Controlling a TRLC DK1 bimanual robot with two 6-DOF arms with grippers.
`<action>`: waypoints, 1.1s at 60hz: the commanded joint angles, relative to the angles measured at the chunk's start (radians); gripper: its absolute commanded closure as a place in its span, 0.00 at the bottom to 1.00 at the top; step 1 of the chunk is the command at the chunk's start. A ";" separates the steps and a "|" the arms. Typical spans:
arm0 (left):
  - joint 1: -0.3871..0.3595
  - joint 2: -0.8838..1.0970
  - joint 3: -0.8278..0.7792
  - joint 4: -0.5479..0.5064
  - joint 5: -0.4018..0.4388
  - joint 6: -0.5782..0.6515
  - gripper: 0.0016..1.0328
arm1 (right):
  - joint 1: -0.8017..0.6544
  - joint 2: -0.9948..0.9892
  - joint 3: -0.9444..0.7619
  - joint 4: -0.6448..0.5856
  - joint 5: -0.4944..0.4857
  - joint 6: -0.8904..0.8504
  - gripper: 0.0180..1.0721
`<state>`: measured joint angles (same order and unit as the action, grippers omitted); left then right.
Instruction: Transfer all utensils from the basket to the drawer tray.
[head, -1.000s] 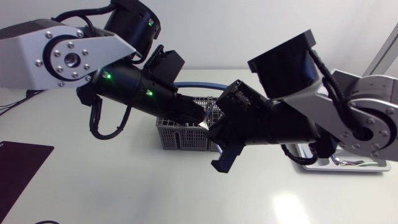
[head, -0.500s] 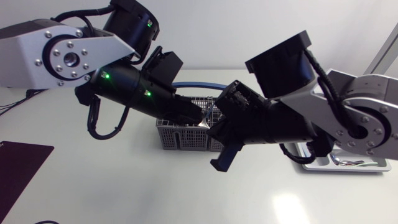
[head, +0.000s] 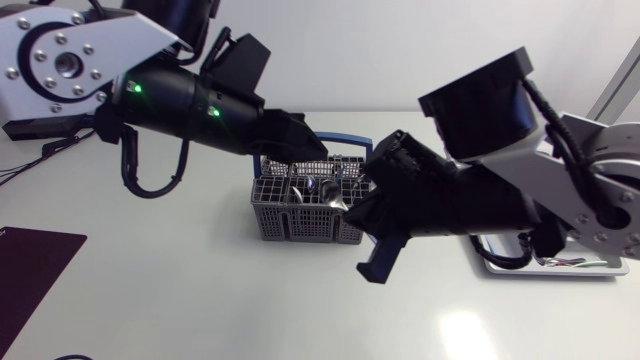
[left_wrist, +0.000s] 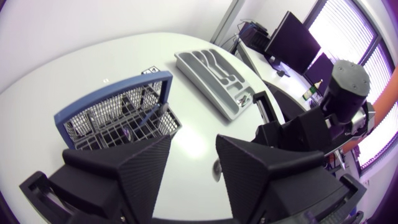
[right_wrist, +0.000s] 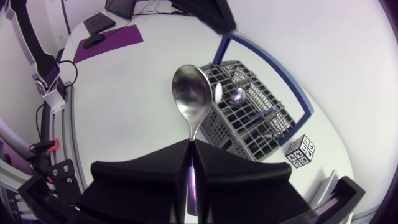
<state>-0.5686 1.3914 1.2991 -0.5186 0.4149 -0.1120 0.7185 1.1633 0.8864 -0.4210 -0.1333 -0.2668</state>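
Right pincer (right_wrist: 189, 149) grips spoon (right_wrist: 191, 96) by handle, bowl jutting ahead beside the basket (right_wrist: 239, 138)

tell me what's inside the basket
At least two spoon bowls show in compartments of the basket. The held spoon in the right gripper covers part of the rest.

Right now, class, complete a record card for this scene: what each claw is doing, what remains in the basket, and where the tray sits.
Right claw: shut on a silver metal spoon, held clear of the basket
Left claw: open, holding nothing
Grey grid basket with blue handle: at least a second spoon inside
Grey compartmented drawer tray: on the table, beyond the basket from the left claw
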 joint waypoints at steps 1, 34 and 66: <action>0.038 -0.028 0.037 0.017 0.010 0.011 0.39 | -0.071 -0.037 -0.041 -0.022 -0.011 -0.017 0.94; 0.115 -0.026 -0.075 0.028 -0.027 0.325 0.39 | -0.861 -0.037 -0.107 -0.150 -0.331 -0.463 0.93; 0.104 -0.014 -0.159 0.101 -0.088 0.456 0.39 | -1.346 0.286 0.009 -0.229 -0.388 -1.236 0.93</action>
<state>-0.4602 1.3724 1.1675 -0.4278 0.3313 0.3031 -0.5823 1.3937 0.8600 -0.6327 -0.5201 -1.3521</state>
